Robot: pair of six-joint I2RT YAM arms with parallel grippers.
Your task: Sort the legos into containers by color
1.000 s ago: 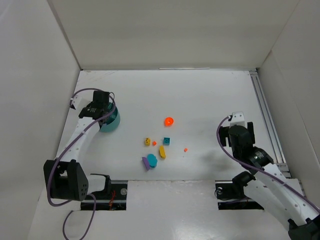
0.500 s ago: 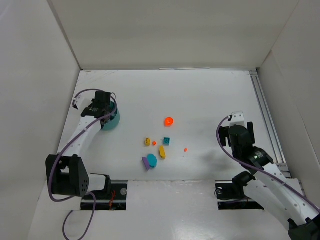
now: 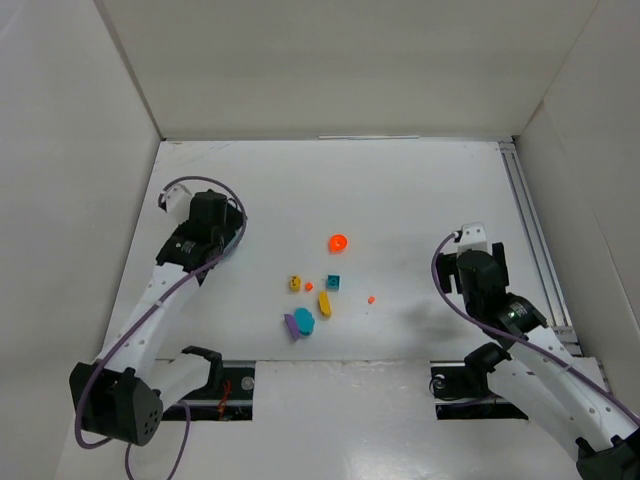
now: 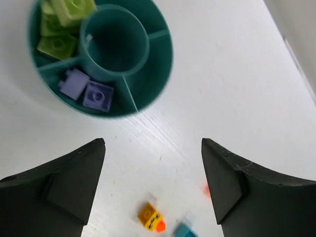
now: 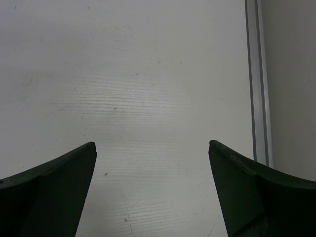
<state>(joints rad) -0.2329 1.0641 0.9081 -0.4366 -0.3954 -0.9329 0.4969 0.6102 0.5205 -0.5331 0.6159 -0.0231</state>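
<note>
Now left fingers [image 4: 59, 185] apart, empty, shifted off dish [image 4: 157, 69]; right fingers [image 5: 47, 185] apart, seemingly unmoved.

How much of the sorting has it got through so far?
Done: lime green pieces and two purple pieces lie in separate wedges of the teal dish. In hand: nothing; the left gripper hangs open beside the dish, the right gripper open over the table. Left: about eight loose pieces, among them an orange round one, a yellow block and a purple one.
</note>
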